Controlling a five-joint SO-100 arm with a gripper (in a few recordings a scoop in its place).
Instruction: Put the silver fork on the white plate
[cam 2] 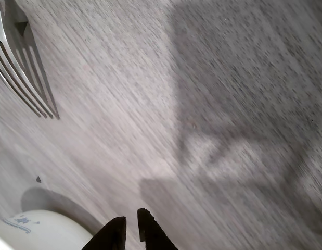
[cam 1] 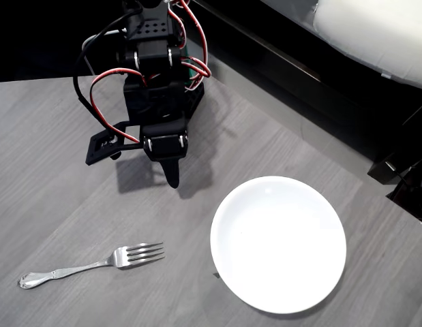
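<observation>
Fork (cam 2: 17, 62) handle and plate (cam 2: 41, 232) cropped in wrist view.

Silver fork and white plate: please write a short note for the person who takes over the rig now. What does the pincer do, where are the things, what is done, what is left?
Pincer: nearly closed, only a thin gap between the fingertips in the wrist view; it holds nothing and hangs above bare table.
Silver fork: flat on the table in the overhead view, left of the plate, tines toward the plate, handle toward the left edge. Untouched.
White plate: on the table at lower right of the overhead view, nothing on it.
Done: nothing yet.
Left: open the pincer, reach the fork, grasp it, lift it, set it on the plate.
</observation>
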